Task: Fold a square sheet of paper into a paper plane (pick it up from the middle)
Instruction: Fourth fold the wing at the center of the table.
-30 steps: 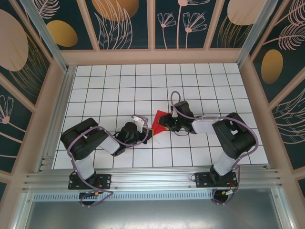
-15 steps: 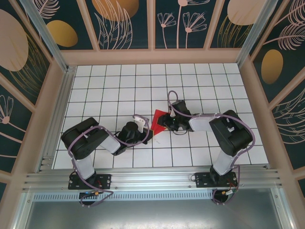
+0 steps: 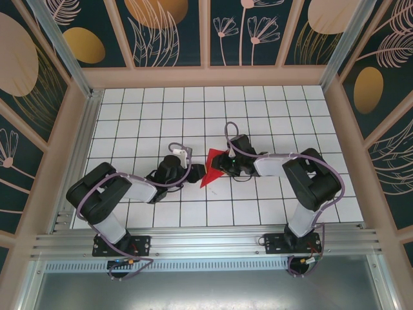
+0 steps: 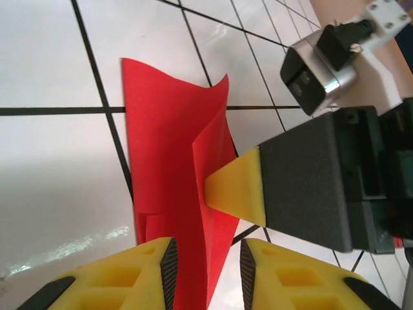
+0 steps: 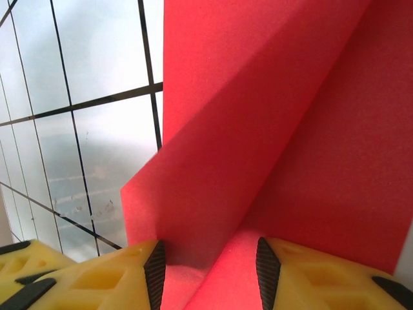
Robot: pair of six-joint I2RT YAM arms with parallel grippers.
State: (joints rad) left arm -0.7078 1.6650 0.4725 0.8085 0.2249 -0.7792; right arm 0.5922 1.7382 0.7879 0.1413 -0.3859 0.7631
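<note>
Red paper [image 3: 208, 173], creased into a narrow wedge, lies mid-grid on the table [image 3: 258, 116] between 2 low arms reaching inward, wrists facing each other. Left end effector [image 4: 206, 274]: jaws apart, paper's near edge in the gap, unpinched. Right end effector [image 5: 210, 274]: jaws apart too, straddling a raised flap. Risk: nothing clamps the folds, so they may spring open, or a fingertip may drag the paper.

White tiled tabletop [image 3: 148, 110] with black grid lines: centre of the frame. Dark floral wall panels [image 3: 161, 29] in light wooden framing [image 3: 206, 76]: upper area and both sides. Aluminium rails [image 3: 206, 242]: across the lower frame.
</note>
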